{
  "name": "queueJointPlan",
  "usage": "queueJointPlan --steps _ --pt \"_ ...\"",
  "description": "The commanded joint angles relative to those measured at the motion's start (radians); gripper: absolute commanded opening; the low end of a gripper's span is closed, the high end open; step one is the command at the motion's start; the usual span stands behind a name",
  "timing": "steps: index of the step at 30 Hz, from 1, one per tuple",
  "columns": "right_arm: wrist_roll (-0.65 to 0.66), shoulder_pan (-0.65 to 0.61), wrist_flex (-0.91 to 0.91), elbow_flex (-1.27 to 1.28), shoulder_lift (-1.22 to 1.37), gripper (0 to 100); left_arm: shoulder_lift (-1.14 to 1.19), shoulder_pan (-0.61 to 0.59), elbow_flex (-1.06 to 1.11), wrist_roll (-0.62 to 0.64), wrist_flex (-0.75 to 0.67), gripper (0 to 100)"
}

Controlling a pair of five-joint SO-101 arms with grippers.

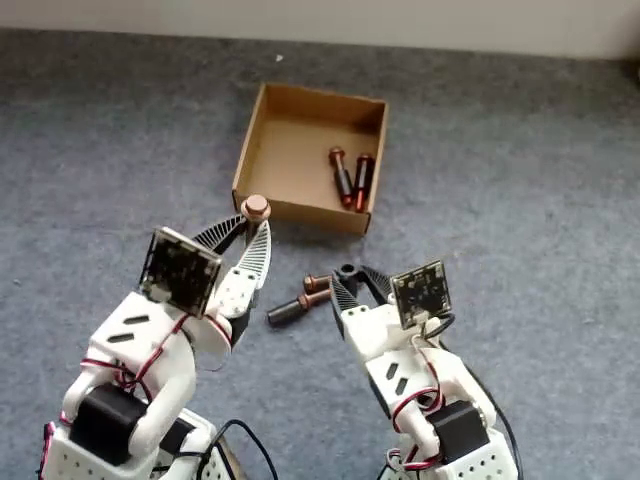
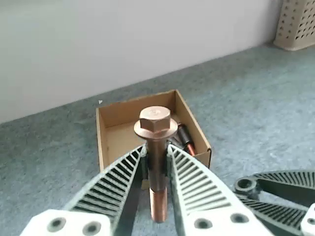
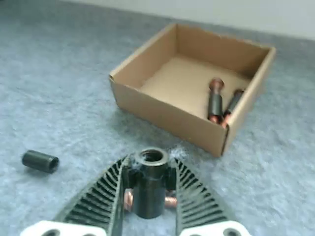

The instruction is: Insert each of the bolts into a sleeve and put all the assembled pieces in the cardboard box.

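A: Left to right, who holds what?
B: Left hand point(image 1: 252, 226) clamps the bolt point(image 1: 257, 207) upright, head up, beside the cardboard box point(image 1: 300, 212). Right hand point(image 3: 150, 163) grips a sleeve point(image 3: 147, 189), bore up.
A: The gap?
B: The sleeve stands right of the bolt, axes parallel, unaligned.

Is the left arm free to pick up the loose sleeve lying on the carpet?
Probably not yet: the left gripper is shut on a bolt, though nothing covers the loose sleeve.
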Motion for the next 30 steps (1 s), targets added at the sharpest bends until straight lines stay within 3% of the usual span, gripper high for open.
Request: queueJointPlan --steps 1,7,11,22,30 --pt "-0.003 -0.058 -0.104 0.010 -0.018 0.4 -0.064 0.056 -0.012 0.051 -0.040 3" --pt "0.046 -0.153 -0.226 0.087 -0.018 0.4 -0.116 0.119 0.021 0.057 -0.040 3" --pt "0.141 -0.216 -0.295 0.108 -0.018 0.4 -0.154 0.122 0.056 0.164 -0.041 3" --pt "0.146 -0.289 -0.406 0.108 -0.016 0.4 -0.268 0.120 0.225 0.172 -0.180 3" --pt "0.146 -0.286 -0.440 0.110 -0.016 0.4 -0.292 0.120 0.251 0.169 -0.180 3"
